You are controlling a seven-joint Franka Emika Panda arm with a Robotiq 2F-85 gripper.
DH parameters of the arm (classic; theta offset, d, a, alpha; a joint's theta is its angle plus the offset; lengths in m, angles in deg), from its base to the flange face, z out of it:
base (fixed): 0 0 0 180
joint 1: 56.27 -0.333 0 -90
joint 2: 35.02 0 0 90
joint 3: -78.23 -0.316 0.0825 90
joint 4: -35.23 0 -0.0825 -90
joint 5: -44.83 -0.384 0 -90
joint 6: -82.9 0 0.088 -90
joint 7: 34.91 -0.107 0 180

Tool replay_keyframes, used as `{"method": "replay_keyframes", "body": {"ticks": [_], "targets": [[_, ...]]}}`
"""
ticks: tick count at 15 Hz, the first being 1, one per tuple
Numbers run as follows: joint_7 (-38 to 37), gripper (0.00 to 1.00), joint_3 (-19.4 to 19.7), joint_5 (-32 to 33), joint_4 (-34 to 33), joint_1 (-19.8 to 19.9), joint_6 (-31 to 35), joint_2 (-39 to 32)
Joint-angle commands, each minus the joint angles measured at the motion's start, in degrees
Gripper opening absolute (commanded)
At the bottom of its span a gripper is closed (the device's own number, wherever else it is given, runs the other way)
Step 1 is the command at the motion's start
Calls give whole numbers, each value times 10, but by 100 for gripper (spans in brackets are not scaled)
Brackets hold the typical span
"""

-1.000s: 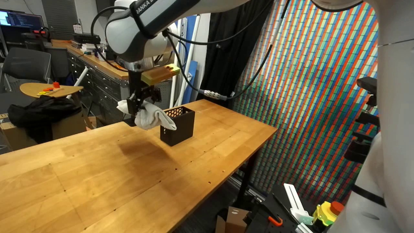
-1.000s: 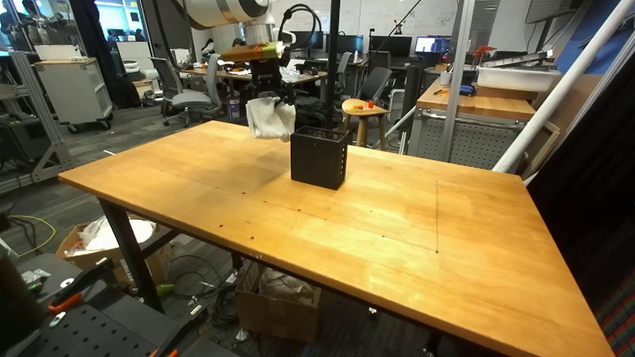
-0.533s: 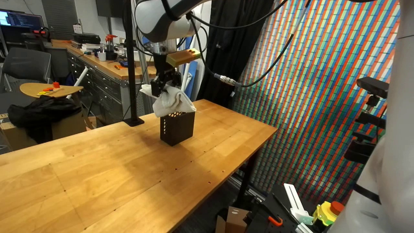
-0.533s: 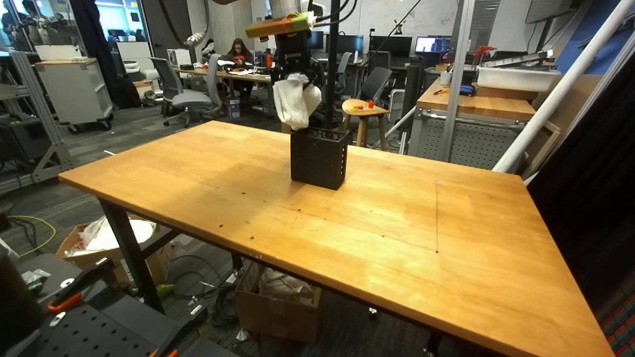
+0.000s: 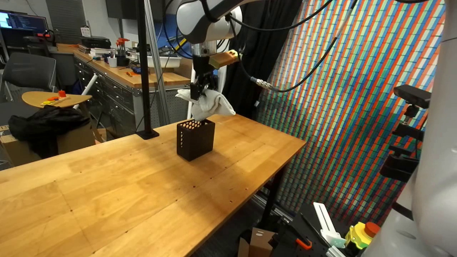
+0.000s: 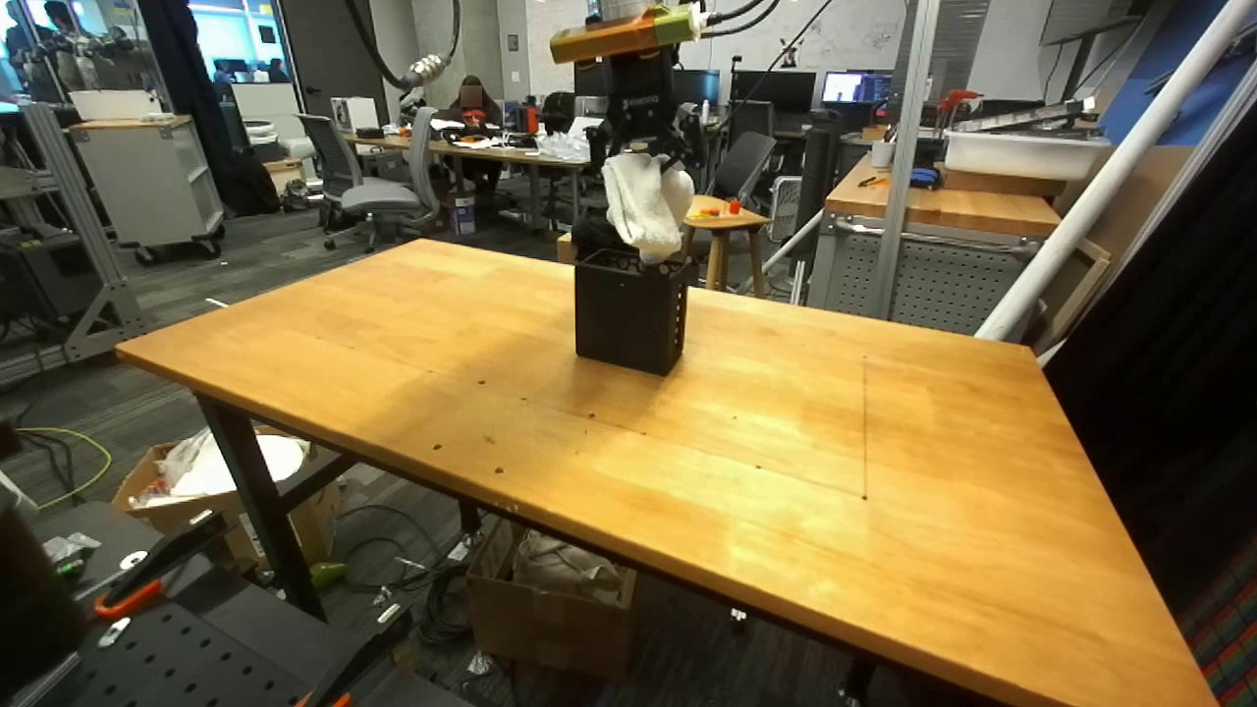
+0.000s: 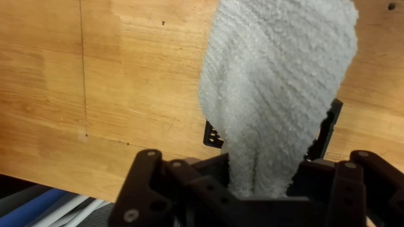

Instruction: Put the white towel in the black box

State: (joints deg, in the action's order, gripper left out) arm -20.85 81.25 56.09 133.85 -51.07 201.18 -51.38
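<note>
Gripper [image 6: 648, 149] clamped on the soft, rumpled white cloth towel [image 5: 211, 104], I hold it above the black, perforated, open-topped box [image 6: 628, 319] on the wooden desk [image 5: 107, 185]; the box lies below me, the towel's long axis overhanging it

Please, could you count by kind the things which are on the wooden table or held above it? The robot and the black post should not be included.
White towel, gripped by the fingers: 1
Black perforated box, standing upright: 1
Total: 2
</note>
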Motion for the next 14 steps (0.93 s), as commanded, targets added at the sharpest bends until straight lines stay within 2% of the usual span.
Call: {"method": "replay_keyframes", "body": {"ticks": [1, 8, 14], "targets": [[30, 2, -1, -10, -24, 7, -12, -9], [35, 2, -6, -16, -43, 6, -13, -30], [33, 2, -10, -48, -43, 10, -3, -50]]}}
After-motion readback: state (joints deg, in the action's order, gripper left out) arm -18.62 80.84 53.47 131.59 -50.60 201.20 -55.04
